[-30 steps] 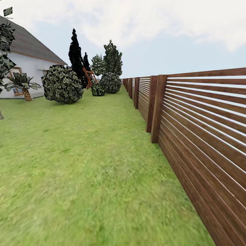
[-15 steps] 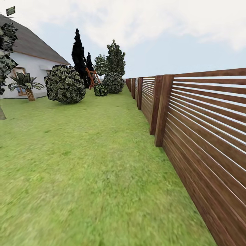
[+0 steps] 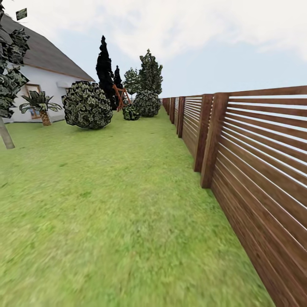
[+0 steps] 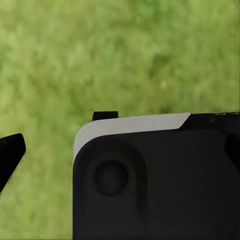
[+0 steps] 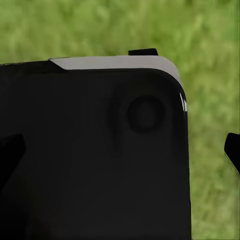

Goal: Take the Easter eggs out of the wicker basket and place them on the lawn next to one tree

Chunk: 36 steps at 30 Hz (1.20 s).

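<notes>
The head view looks along the lawn, with the dark slatted wooden fence running off toward 1 o'clock. Toward 11 o'clock stand a white house, a small palm, a round bush and an all-black conifer. At 9 o'clock a slim pale tree trunk leans in at the frame's edge, a likely candidate for the drop spot.

The basket and eggs are not in these pictures, so the robot seems to be in transit. Each wrist view shows blurred grass behind a dark body with black finger tips at the edges; I cannot tell whether either hand is open or closed.

Judging by the task, the eggs should be light, rigid, smooth and prone to rolling, so pinch across the widest middle.
</notes>
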{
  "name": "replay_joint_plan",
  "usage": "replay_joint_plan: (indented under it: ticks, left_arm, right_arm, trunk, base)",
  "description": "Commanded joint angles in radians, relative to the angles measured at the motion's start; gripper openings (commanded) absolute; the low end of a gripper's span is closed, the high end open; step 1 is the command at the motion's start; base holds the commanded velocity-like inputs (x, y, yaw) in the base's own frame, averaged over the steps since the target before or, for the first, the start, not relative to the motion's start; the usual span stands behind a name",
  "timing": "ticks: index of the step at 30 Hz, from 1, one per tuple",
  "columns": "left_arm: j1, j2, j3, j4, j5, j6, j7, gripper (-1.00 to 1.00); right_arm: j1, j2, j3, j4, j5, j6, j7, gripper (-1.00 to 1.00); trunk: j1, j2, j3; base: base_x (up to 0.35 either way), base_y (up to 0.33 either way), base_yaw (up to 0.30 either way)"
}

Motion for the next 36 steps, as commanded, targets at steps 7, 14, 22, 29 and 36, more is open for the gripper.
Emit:
replay_joint_plan:
  ticks: [7,14,22,29,36]
  left_arm:
    - [-0.001,0.0,0.0,0.001,-0.001,-0.003,0.0,1.0]
    - [-0.001,0.0,0.0,0.001,-0.001,-0.004,0.0,1.0]
    - [-0.001,0.0,0.0,0.001,-0.001,-0.004,0.0,1.0]
    - [-0.001,0.0,0.0,0.001,-0.001,-0.003,0.0,1.0]
    - [-0.001,0.0,0.0,0.001,-0.001,-0.003,0.0,1.0]
  right_arm:
    - [0.0,0.0,-0.008,0.0,0.0,-0.003,0.001,1.0]
    - [0.0,0.0,-0.008,0.001,0.0,-0.003,0.001,1.0]
    - [0.0,0.0,-0.008,0.001,0.0,-0.003,0.001,1.0]
    - [0.0,0.0,-0.008,0.001,0.0,-0.003,0.001,1.0]
    - [0.0,0.0,-0.008,0.0,-0.001,-0.003,0.001,1.0]
  trunk:
    - [0.001,0.0,-0.001]
    - [0.001,0.0,-0.001]
    - [0.001,0.0,-0.001]
    - [0.001,0.0,-0.001]
    - [0.001,0.0,-0.001]
  base:
    - [0.321,0.0,0.07]
    - [0.321,0.0,0.203]
    - [0.321,0.0,0.258]
    - [0.321,0.0,0.262]
    - [0.321,0.0,0.203]
